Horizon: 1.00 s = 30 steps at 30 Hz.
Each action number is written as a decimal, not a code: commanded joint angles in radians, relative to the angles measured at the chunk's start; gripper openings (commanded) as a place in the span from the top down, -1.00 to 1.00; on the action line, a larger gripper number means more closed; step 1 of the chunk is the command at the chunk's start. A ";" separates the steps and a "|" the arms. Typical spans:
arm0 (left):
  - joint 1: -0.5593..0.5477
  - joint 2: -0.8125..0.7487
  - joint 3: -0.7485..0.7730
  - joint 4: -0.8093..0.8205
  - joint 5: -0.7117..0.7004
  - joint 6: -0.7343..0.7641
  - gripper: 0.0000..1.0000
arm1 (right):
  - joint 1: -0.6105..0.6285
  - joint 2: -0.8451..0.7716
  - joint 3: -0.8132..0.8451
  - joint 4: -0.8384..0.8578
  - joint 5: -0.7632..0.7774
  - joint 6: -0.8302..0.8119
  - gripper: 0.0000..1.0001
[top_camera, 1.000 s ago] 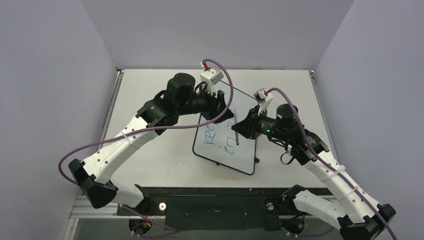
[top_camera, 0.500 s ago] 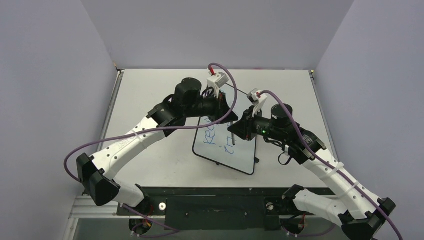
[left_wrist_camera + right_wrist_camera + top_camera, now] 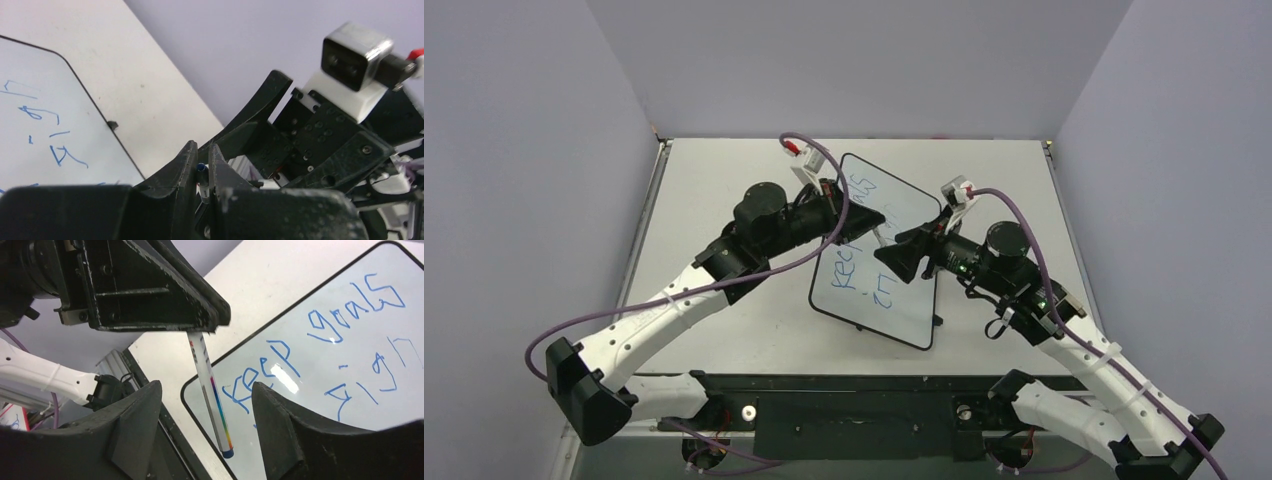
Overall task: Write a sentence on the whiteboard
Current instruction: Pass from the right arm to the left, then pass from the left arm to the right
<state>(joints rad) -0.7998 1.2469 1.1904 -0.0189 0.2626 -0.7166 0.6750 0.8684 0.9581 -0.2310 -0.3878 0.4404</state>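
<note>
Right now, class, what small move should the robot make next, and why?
Probably draw the right gripper back, clear of the marker. Its jaws stand open on either side of the marker's lower part, while the left gripper is shut on the upper end, so the left arm alone carries it.

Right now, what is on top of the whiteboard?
Blue handwriting on the whiteboard reads "keep goals", with a second line below. The left fingers hold a marker over it. The right arm hides part of the second line.
</note>
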 commanded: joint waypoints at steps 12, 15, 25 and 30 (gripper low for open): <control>0.038 -0.090 -0.168 0.564 -0.170 -0.430 1.00 | 0.001 -0.053 -0.124 0.520 -0.032 0.181 -0.01; 0.042 -0.081 -0.183 0.603 -0.175 -0.467 1.00 | 0.002 -0.051 -0.128 0.587 -0.031 0.199 0.10; 0.049 -0.055 -0.221 0.678 -0.172 -0.519 1.00 | 0.000 0.009 -0.103 0.702 -0.052 0.244 0.34; 0.051 -0.042 -0.234 0.703 -0.162 -0.530 1.00 | 0.000 0.038 -0.081 0.726 -0.053 0.264 0.35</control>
<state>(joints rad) -0.7563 1.1908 0.9661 0.6117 0.1051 -1.2354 0.6739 0.8890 0.8291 0.3782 -0.4103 0.6773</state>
